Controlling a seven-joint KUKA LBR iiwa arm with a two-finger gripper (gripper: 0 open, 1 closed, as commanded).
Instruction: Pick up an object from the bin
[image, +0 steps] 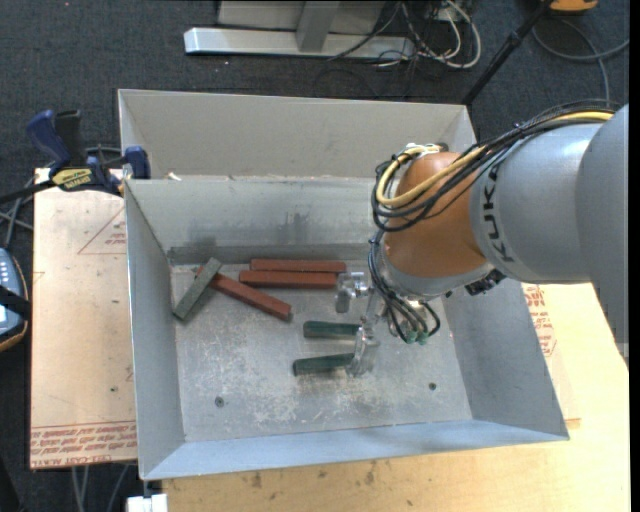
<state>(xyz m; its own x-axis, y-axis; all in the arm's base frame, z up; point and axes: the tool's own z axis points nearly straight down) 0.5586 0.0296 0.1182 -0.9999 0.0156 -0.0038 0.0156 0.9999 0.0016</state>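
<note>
Two dark green bars are where the action is, both lying flat right of the middle of the grey bin (300, 425), one just above the other and roughly parallel. The gripper (358, 325) is down at floor level, right at their right-hand ends. Its metal fingers (351, 291) stand apart, one towards the back wall and one towards the front, and the right end of the upper green bar (326, 328) sits in the gap between them. They bracket the bar but have not closed on it, and the bar lies flat on the floor, so nothing is lifted. The front finger comes down just beside the right end of the lower green bar (322, 367) (touching or not, I cannot tell).

Behind the gripper, the orange cover (430, 225) and its yellow and black cables (398, 185) hang over the right side of the bin, with the silver arm (560, 200) coming in from the right.

Over to the left, reaching right up to the gripper's back finger, reddish-brown bars (295, 266) lie close together near the back wall. A grey block (196, 290) rests at a slant beside them.
</note>
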